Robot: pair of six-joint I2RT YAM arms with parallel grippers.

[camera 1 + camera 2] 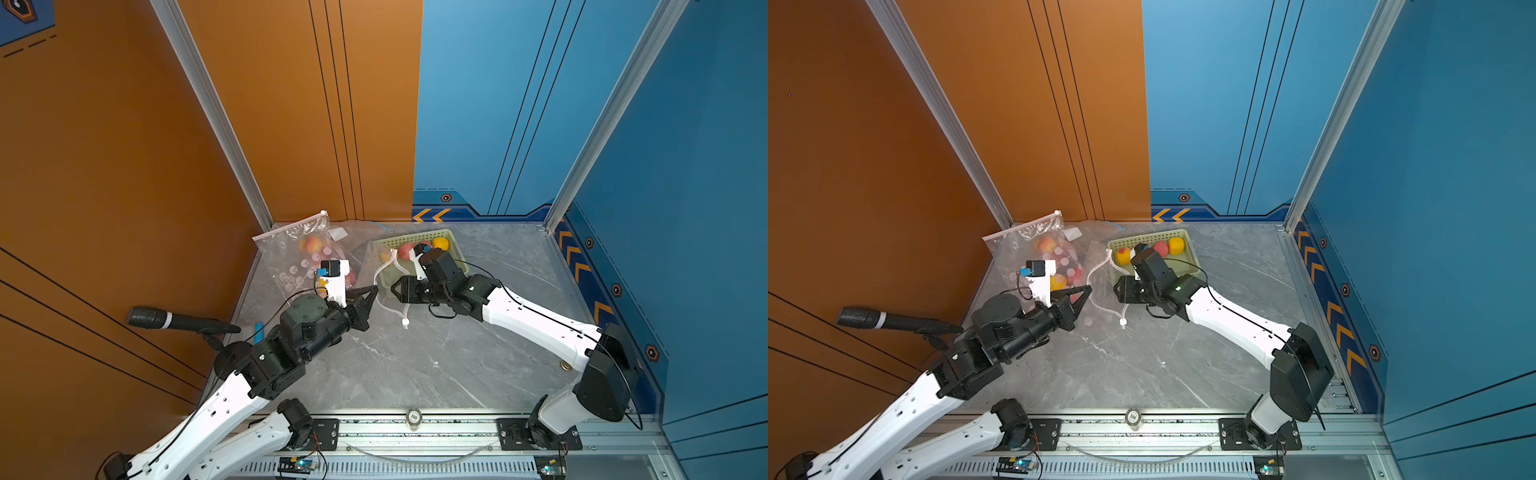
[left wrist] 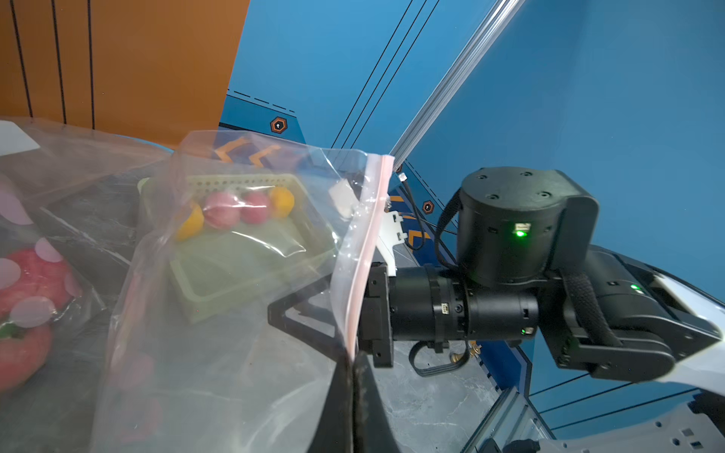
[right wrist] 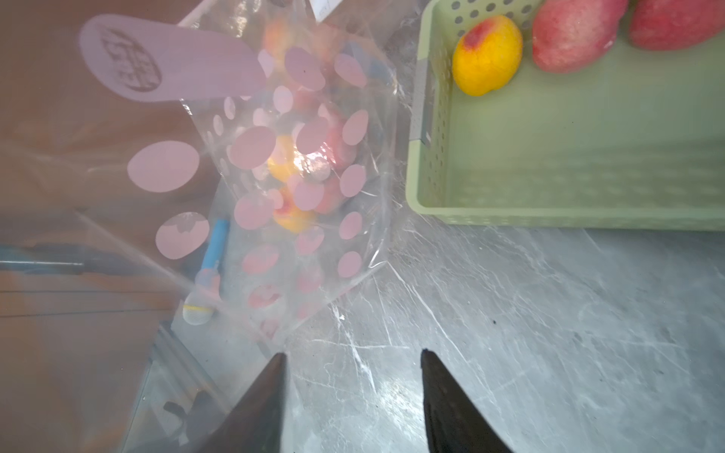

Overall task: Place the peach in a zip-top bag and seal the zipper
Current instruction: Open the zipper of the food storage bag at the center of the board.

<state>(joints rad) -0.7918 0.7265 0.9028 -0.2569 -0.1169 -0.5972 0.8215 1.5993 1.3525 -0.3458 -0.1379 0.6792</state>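
Observation:
A clear zip-top bag [image 1: 384, 266] with a pink-white zipper strip [image 2: 363, 251] stands open between my two arms, its white slider [image 1: 405, 322] hanging well above the table. My left gripper [image 2: 353, 376] is shut on the zipper edge; in both top views its tips [image 1: 376, 289] [image 1: 1090, 287] pinch the strip. My right gripper [image 3: 353, 353] is open with nothing between the fingers, and its fingers [image 2: 298, 313] show through the bag's film at the mouth. Several peaches lie in the green basket [image 3: 510, 211]: a yellow-red one [image 3: 487, 55] and red ones [image 3: 576, 31].
Another clear bag with pink dots, holding fruit [image 1: 309, 245], lies at the back left against the orange wall. A black microphone [image 1: 166, 319] juts in from the left, with a blue pen [image 1: 258, 331] beside it. A small round piece [image 1: 413, 415] sits on the front rail.

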